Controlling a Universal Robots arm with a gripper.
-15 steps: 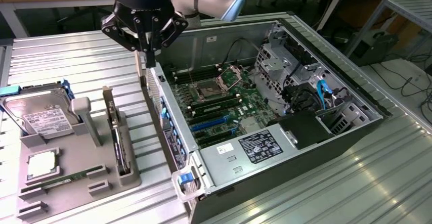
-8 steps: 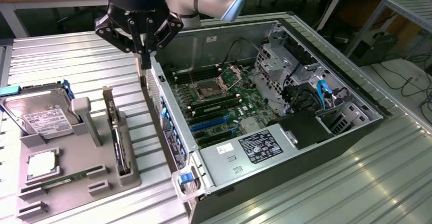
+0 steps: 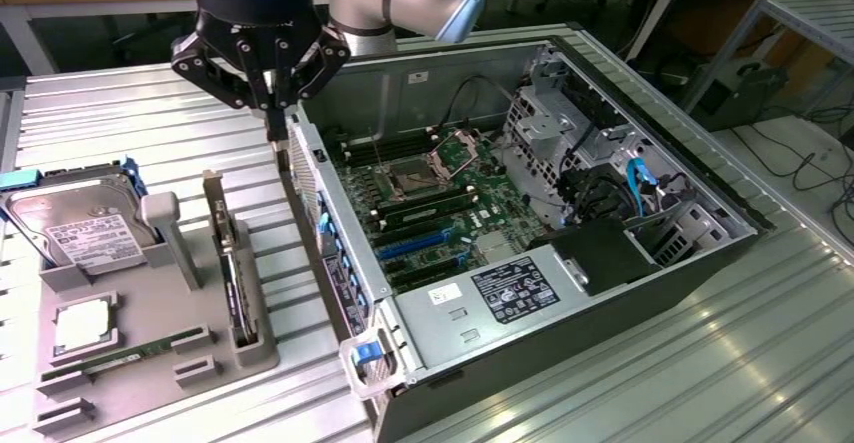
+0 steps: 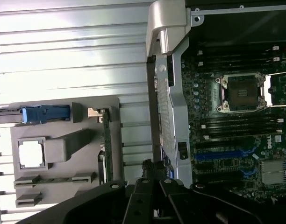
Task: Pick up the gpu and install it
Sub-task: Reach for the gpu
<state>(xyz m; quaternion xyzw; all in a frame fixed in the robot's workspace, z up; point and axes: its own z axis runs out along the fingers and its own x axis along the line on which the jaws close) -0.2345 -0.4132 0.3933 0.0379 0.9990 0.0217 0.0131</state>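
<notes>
1 gpu stands apart from hand.

Thin gpu on edge, slotted in grey holder.

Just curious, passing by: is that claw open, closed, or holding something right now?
Gripper: closed, holding nothing; the gpu stands in its tray.

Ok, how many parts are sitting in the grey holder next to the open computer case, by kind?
Hard drive: 1
CPU chip: 1
Memory stick: 1
gpu: 1
Total: 4
</notes>
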